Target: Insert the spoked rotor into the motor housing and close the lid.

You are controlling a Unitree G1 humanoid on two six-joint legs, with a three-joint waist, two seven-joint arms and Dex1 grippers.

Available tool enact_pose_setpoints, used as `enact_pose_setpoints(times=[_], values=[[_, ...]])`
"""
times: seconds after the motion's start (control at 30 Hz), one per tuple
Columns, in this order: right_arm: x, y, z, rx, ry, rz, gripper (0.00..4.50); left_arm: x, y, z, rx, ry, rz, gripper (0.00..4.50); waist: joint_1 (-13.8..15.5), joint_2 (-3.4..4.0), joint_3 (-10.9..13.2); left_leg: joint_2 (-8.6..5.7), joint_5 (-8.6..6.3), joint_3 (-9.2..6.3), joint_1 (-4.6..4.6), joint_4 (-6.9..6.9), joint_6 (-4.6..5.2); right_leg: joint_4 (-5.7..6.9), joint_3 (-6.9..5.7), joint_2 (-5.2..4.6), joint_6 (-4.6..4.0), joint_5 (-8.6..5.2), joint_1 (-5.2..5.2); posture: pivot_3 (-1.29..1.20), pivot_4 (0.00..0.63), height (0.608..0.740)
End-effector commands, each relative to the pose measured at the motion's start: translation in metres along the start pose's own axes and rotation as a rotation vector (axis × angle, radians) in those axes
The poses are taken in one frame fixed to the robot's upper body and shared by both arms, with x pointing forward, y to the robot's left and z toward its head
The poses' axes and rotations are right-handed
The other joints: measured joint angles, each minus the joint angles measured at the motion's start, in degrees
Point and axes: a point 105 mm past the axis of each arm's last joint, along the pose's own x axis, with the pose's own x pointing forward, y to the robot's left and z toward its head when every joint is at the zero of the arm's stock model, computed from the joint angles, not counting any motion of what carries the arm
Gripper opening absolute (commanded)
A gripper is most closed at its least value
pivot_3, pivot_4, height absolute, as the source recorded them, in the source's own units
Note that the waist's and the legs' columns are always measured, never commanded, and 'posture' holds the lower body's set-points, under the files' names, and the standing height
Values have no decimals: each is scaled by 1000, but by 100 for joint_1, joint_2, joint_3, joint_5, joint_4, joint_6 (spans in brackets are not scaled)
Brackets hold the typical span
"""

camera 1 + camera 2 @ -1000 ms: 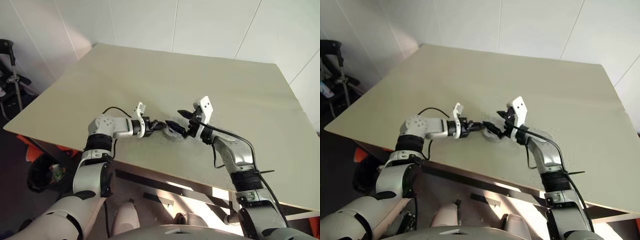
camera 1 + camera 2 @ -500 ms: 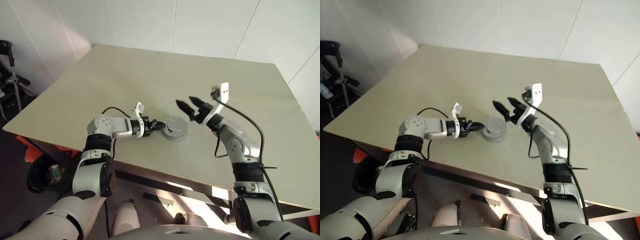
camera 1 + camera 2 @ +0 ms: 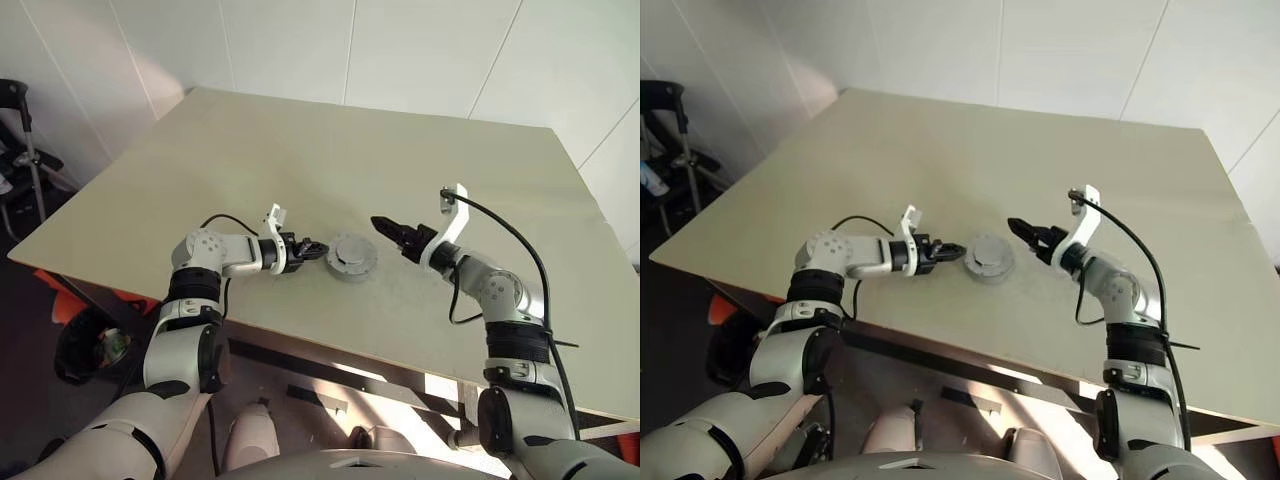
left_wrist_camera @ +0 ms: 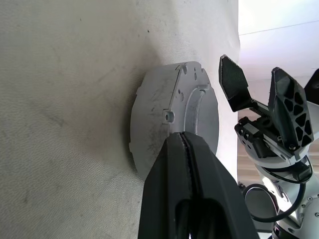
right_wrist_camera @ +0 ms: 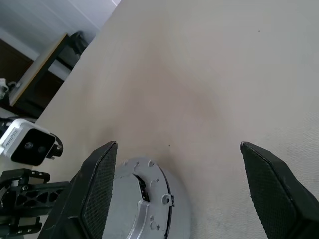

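The lid (image 3: 352,256) lies flat on the table (image 3: 300,150), and it seems to sit already on top of the motor housing, because from the side the grey round body looks thick, with the finned disc on top; I judge the rotor is inside, but it cannot be seen. The assembly is between the two arms. The left end effector (image 3: 318,249) has its fingers pressed together and its tip is just beside the rim of the lid, maybe touching it; I cannot tell the contact for sure. The right end effector (image 3: 392,229) has its fingers spread wide, holds nothing, and is apart from the lid, which lies to its left. So the left arm is the nearer one. The lid is round and has no long axis; its flat face points up and its axis is upright. I judge the closing is near the end, maybe only a final press or check remains
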Motion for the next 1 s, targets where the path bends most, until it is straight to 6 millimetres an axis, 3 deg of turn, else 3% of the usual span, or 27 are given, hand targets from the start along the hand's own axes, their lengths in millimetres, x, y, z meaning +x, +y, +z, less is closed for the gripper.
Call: enact_pose_setpoints(times=[0.03, 0.33, 0.73, 1.0], values=[[-4, 13, 4, -50, 8, 53, 4470, -3, -7, 3, 14, 2, -19, 0, 8, 0, 0, 0, 0, 0, 0, 0, 0, 0, 0, 0, 0, 0, 0, 0, 0, 740], [-8, 20, -2, -97, 27, 95, 4470, 2, -7, -3, 62, 43, -4, 0, 36, 0, 0, -2, 0, 0, 0, 1, -1, 0, 0, -3, 4, 2, 1, 0, 0, 740], [-33, -5, -19, -9, 127, 37, 4470, 2, -6, 0, 80, 30, 9, 0, 110, 0, 0, -3, 0, 0, 8, 10, -1, 0, 2, -6, 6, 3, 11, 0, 0, 740], [-26, 11, -31, 57, 157, 99, 4470, 1, -7, 2, 84, 19, 6, 0, 106, 2, -1, -2, 2, 0, 14, 20, -2, 18, 5, -6, 3, 1, 11, 0, 0, 740]])
